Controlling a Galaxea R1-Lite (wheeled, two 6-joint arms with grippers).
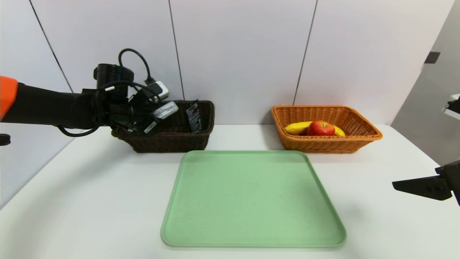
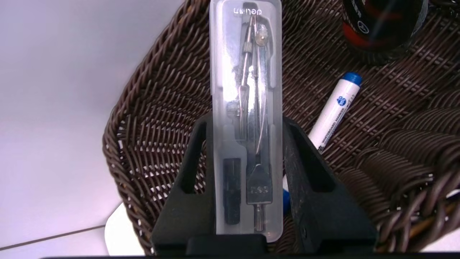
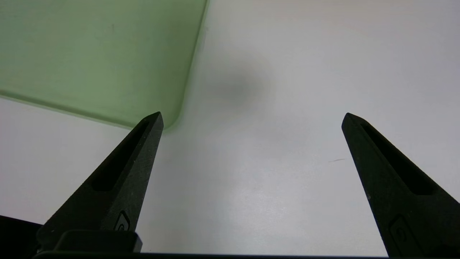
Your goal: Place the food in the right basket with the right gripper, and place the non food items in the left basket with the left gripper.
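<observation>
Left gripper [image 2: 248,144] clamped on clear case [image 2: 246,108] over dark basket [image 2: 151,118] — last non-food drop; next: let go. Right gripper [image 3: 251,118] idle, jaws apart.

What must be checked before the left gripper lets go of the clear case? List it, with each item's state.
1. Case gripped: the left gripper is shut on the clear plastic case: ok.
2. Case over the dark brown basket: weave lies behind it in the left wrist view: ok.
3. Landing spot: the blue-capped marker and black tube lie off to one side of the case: ok.
4. Height above the basket floor: cannot tell.
5. Food sorted: banana and apple sit in the orange basket: ok.
6. Right gripper open, over bare table beside the green tray: ok.
</observation>
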